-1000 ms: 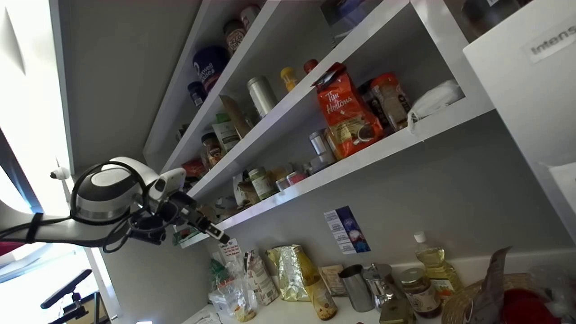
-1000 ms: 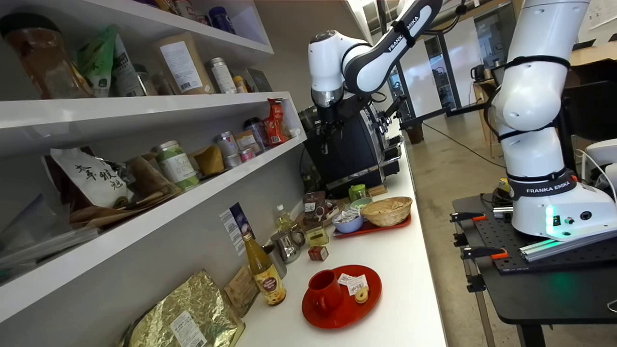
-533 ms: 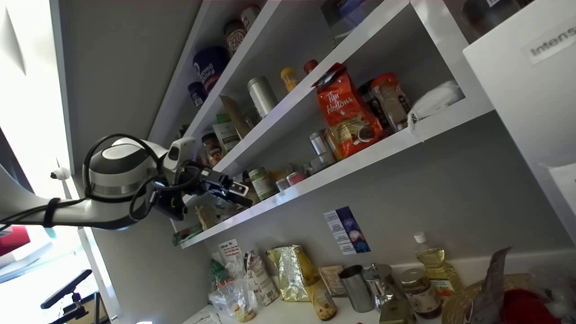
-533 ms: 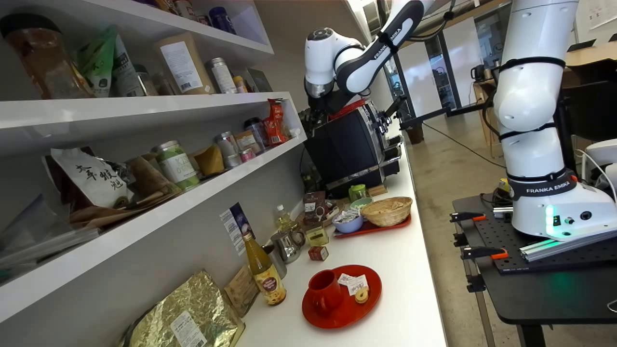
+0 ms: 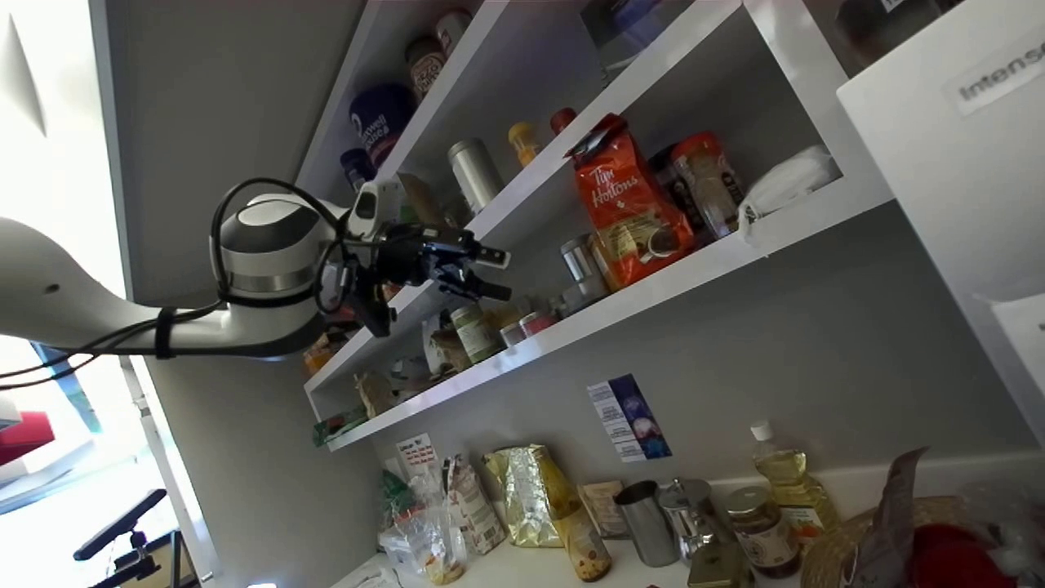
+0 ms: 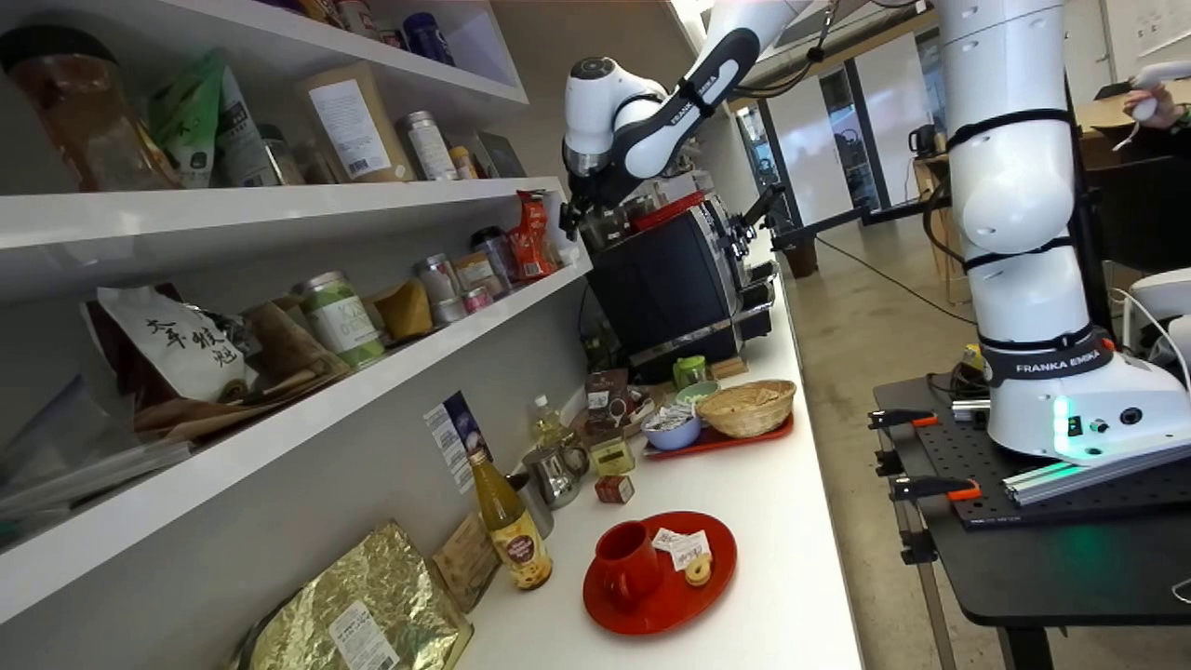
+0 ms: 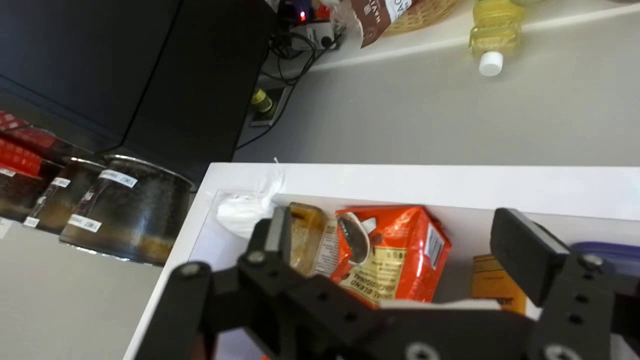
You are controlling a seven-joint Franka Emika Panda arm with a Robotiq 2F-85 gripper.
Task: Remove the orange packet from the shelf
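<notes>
Near shelf front edge, toward corner, orange packet stands (red-lidded jar beside); gripper apart from it, fingers spread wide, empty.

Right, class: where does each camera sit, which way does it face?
Exterior view: nearer the orange packet, facing the shelf aslant; arm and open gripper show.
Exterior view: toward the opposite end, looking along shelf and counter; base and arm show.
Wrist view: on the arm, facing the packet; gripper shows.
Both exterior views share the packet and gold bag.
</notes>
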